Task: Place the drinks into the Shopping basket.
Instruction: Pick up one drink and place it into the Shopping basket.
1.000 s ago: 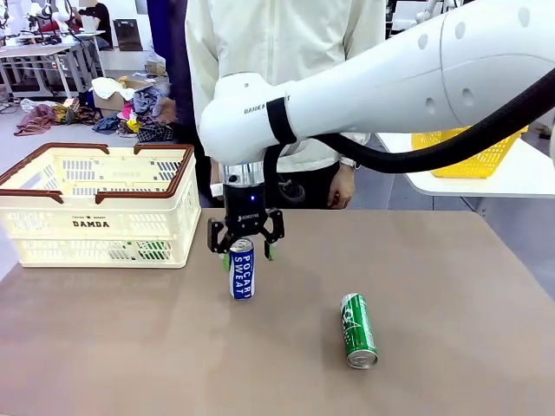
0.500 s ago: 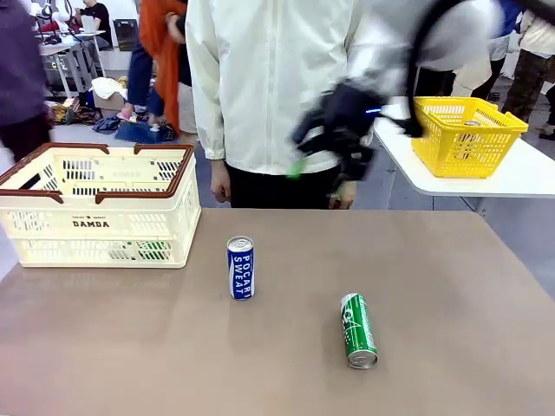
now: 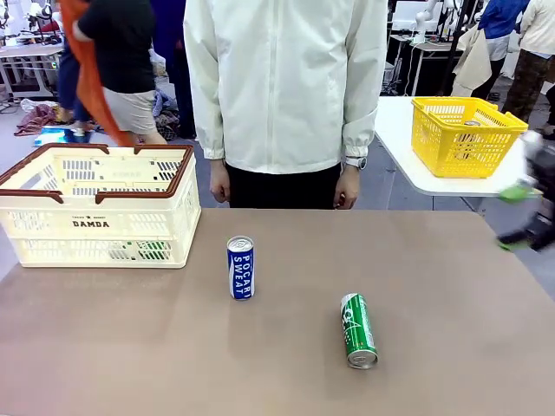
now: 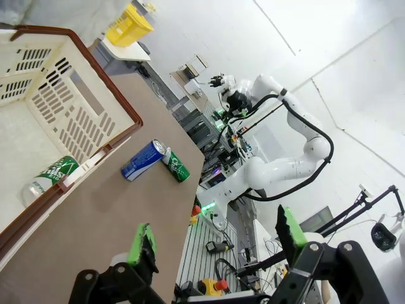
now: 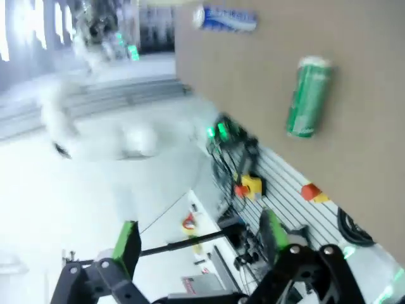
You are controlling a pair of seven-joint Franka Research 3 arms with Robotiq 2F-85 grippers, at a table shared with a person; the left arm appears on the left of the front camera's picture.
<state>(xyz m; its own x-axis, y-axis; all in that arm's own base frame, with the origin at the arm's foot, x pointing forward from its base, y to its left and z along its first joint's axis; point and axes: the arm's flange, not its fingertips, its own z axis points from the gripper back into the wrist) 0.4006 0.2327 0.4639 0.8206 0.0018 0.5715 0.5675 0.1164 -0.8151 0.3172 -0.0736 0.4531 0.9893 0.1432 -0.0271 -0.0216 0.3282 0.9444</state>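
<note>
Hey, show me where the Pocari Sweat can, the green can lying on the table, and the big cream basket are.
Pocari Sweat can (image 3: 241,270): front view, on its blue-and-white label.
green can (image 3: 356,326): front view, middle of its side.
Shopping basket (image 3: 91,224): front view, near wall at the DAMDA print.

On Shopping basket (image 3: 130,227), side wall facing front camera: "DAMDA" in dark capitals, centred on wall. Smaller line of print just above it, too small to read.

On blue-and-white can (image 3: 241,269), upright, right of basket: "POCARI SWEAT" in white capitals, two lines running vertically down blue band.

On green can (image 3: 357,329), lying on its side, farther right of basket, beyond blue-and-white can: white lettering along body, not legible.

Left wrist view: print on both cans beside basket too small to read. Right wrist view: blurred, nothing legible.
</note>
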